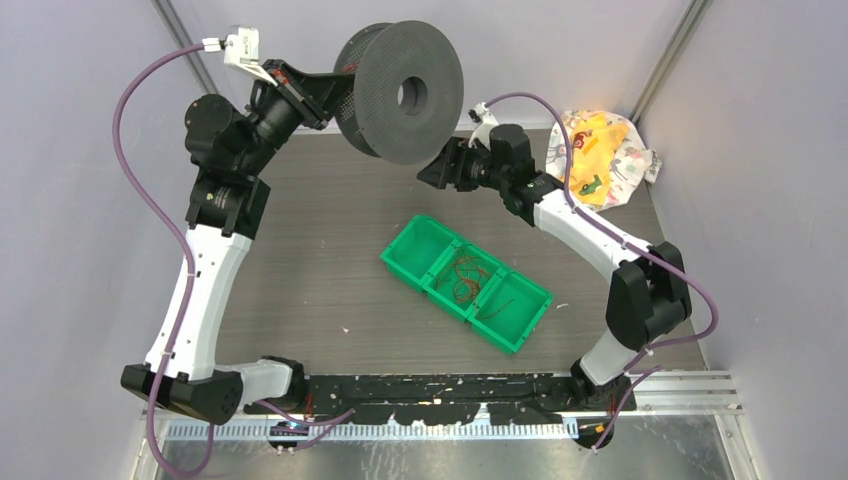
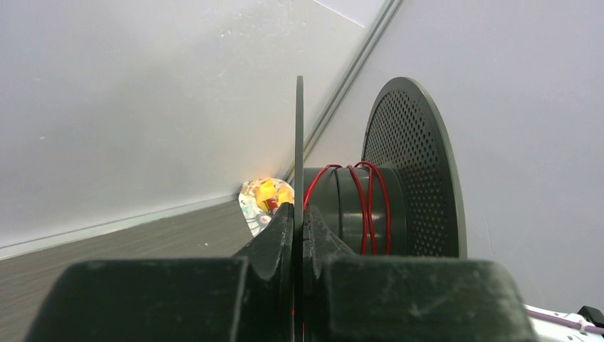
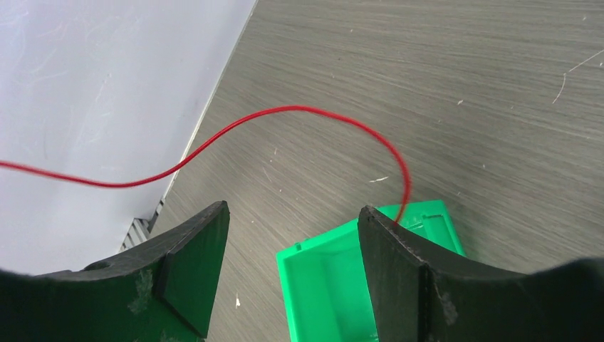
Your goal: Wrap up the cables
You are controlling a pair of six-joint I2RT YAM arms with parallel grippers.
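Note:
My left gripper (image 1: 338,95) is raised at the back left, shut on the near flange of the black spool (image 1: 405,92). The left wrist view shows its fingers (image 2: 281,235) pinching the thin flange edge, with a few turns of red cable (image 2: 368,206) on the spool hub (image 2: 345,206). My right gripper (image 1: 430,172) hovers just below the spool, open and empty (image 3: 292,217). A red cable (image 3: 285,108) arcs in front of it and drops behind its right finger toward the green tray (image 3: 320,285). More cable lies coiled (image 1: 467,280) in the tray's middle compartment.
The green three-compartment tray (image 1: 410,262) lies diagonally at the table's centre. A crumpled yellow and white patterned bag (image 1: 600,155) sits at the back right corner, also in the left wrist view (image 2: 265,196). Grey walls enclose the table on three sides.

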